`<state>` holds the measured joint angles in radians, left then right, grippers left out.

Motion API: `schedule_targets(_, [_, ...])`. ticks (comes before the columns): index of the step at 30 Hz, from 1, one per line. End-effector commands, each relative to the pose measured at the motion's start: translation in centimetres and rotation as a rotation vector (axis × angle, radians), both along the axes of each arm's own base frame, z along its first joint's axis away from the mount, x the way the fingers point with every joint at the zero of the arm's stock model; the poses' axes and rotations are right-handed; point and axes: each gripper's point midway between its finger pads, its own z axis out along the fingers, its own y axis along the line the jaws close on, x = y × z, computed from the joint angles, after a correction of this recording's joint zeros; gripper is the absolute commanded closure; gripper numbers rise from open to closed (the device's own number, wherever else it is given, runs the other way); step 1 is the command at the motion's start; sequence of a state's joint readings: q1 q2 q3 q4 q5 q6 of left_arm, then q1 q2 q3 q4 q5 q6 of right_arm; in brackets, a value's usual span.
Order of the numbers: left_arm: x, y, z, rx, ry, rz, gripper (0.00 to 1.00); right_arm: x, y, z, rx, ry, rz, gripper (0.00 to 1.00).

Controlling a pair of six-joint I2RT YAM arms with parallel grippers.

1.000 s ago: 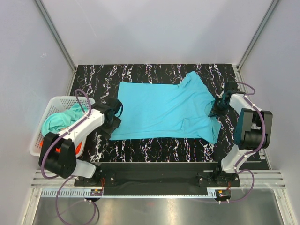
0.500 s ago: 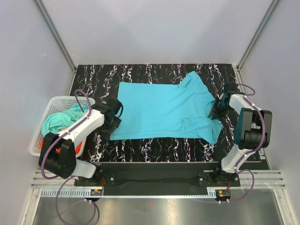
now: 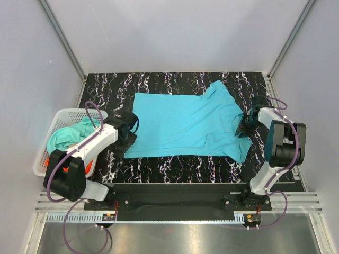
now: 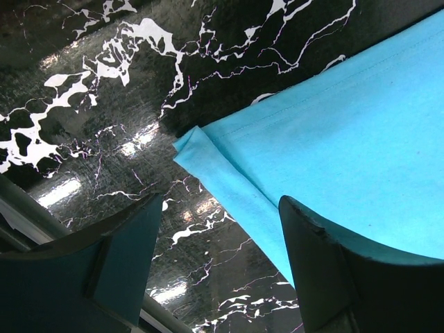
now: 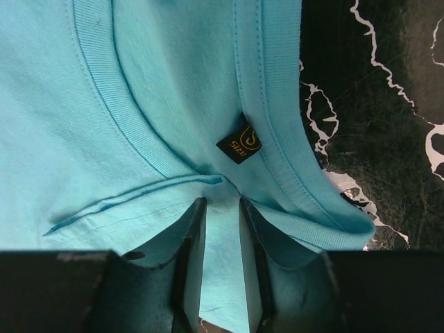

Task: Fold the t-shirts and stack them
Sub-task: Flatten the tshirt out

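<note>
The black marbled desk [image 3: 175,84] is carrying the cyan t-shirt [image 3: 180,124], lying spread flat across it. The white basket [image 3: 39,159] beside it is holding a mint-teal t-shirt [image 3: 66,135]. The left arm [image 3: 95,140] is standing with jaws wide open astride the shirt's left corner, gripping nothing. The right arm [image 3: 283,140] is hovering with jaws slightly parted over the collar, clamping nothing.

Matt cyan cloth t-shirt [image 3: 185,124] lies on glossy marbled table [image 3: 159,82].
</note>
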<state>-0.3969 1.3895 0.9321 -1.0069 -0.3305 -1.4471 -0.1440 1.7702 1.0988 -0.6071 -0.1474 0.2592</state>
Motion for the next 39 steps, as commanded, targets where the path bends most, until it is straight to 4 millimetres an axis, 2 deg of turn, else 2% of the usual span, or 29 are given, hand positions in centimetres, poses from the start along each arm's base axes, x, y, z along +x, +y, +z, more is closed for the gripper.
schedule_targets(1, [0.5,0.6,0.0,0.028,-0.026,0.005,0.27,1.2,-0.4,2.1,-0.034,-0.063,-0.007,0.67])
schedule_targets(5, [0.4,0.7,-0.2,0.031,-0.024,0.008,0.27,1.8,-0.8,2.3,-0.049,-0.07,-0.004,0.67])
schedule_targets(12, [0.5,0.5,-0.4,0.027,-0.021,0.006,0.26,2.4,-1.0,1.2,-0.061,-0.064,0.009,0.68])
schedule_targets(18, [0.6,0.6,-0.4,0.031,-0.021,0.006,0.27,2.8,-1.1,0.8,-0.061,-0.075,0.019,0.73])
schedule_targets(24, [0.6,0.6,-0.6,0.038,-0.009,0.0,0.27,3.2,-1.2,0.9,-0.066,-0.082,0.021,0.83])
schedule_targets(27, [0.5,0.7,-0.6,0.041,-0.006,-0.001,0.27,3.1,-1.1,0.7,-0.064,-0.073,0.022,0.93])
schedule_targets(34, [0.8,1.1,0.3,0.058,-0.028,0.019,0.27,3.3,-1.4,2.9,-0.078,-0.107,0.005,0.98])
schedule_targets(39, [1.0,0.9,0.4,0.055,-0.031,0.015,0.27,2.8,-0.9,3.4,-0.058,-0.092,-0.005,0.96])
